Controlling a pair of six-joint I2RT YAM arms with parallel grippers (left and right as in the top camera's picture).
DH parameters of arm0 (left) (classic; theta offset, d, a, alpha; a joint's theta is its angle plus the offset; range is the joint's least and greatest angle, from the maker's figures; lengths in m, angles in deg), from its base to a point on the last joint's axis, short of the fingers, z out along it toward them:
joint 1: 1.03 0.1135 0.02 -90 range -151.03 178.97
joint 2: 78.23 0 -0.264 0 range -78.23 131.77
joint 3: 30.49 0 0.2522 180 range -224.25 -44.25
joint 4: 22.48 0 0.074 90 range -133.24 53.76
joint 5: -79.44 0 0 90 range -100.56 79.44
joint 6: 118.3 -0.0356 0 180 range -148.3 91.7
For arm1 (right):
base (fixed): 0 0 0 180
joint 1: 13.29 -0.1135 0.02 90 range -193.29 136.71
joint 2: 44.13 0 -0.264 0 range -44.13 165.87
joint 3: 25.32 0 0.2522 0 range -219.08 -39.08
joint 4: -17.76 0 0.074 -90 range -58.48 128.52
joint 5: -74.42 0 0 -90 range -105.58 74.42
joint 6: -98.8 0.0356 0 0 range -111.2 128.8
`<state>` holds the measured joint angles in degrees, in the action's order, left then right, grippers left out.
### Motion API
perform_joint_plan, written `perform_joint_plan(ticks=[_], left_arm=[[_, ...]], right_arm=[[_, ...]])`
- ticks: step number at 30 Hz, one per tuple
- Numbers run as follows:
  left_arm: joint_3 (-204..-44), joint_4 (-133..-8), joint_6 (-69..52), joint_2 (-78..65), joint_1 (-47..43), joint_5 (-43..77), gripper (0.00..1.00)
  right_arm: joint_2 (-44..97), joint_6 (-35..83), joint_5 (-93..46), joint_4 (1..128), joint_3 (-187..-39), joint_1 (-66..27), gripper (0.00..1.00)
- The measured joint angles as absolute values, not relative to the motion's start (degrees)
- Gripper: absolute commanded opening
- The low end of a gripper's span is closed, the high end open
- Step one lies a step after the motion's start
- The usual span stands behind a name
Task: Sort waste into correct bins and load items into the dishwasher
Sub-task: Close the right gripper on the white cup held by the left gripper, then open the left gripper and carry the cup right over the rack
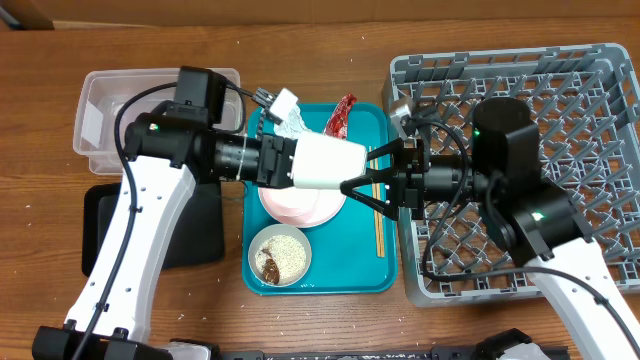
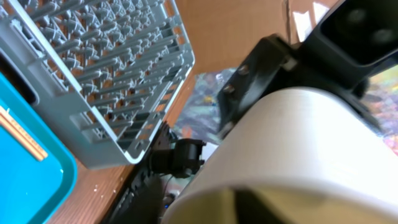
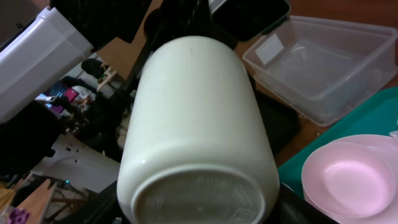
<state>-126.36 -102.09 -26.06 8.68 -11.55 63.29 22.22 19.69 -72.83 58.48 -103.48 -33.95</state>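
Observation:
My left gripper (image 1: 292, 160) is partly open and opening at the rim end of a white cup (image 1: 330, 162) held on its side above the teal tray. My right gripper (image 1: 362, 172) is open, with a finger on each side of the cup's base (image 3: 199, 124). Below lie a pink plate (image 1: 300, 207), a bowl of rice and brown scraps (image 1: 280, 255) and wooden chopsticks (image 1: 378, 228). A red wrapper (image 1: 343, 115) and a white tissue (image 1: 295, 120) lie at the tray's far end. The grey dish rack (image 1: 570, 90) stands at the right.
The teal tray (image 1: 370, 272) sits in the middle. A clear tub (image 1: 100, 125) stands at the far left, a black tray (image 1: 110, 235) in front of it. The right arm reaches over the rack's left edge. The tub also shows in the right wrist view (image 3: 323, 62).

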Motion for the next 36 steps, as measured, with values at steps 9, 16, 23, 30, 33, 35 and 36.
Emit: perform_joint_plan(ticks=[9,16,23,30,33,35,36], left_arm=[[-126.36,-99.94,-25.6,9.01,-11.55,60.47,0.82],[-126.33,-90.31,-22.06,9.01,-12.34,64.45,0.61],[-126.33,-89.43,-19.42,9.01,-13.83,65.87,0.04],[-126.31,-89.45,-18.85,9.01,-13.8,66.0,0.04],[-126.31,-90.02,-18.78,9.01,-13.83,66.0,0.04],[-126.31,-90.48,-18.78,9.01,-13.83,66.06,0.04],[-126.31,-90.5,-18.78,9.01,-13.83,66.24,0.04]], right_arm=[[18.11,19.69,-65.07,64.17,-103.54,-33.91,0.49],[18.7,19.93,-62.91,62.33,-103.54,-36.67,0.49],[19.79,20.22,-61.12,61.96,-103.56,-38.17,0.84],[19.79,19.28,-57.99,61.46,-103.56,-38.17,0.93],[19.79,18.82,-57.42,60.56,-103.56,-38.17,0.96],[19.79,18.45,-57.29,59.38,-103.56,-38.17,0.97],[19.79,18.2,-57.27,58.57,-103.56,-38.2,0.97]])
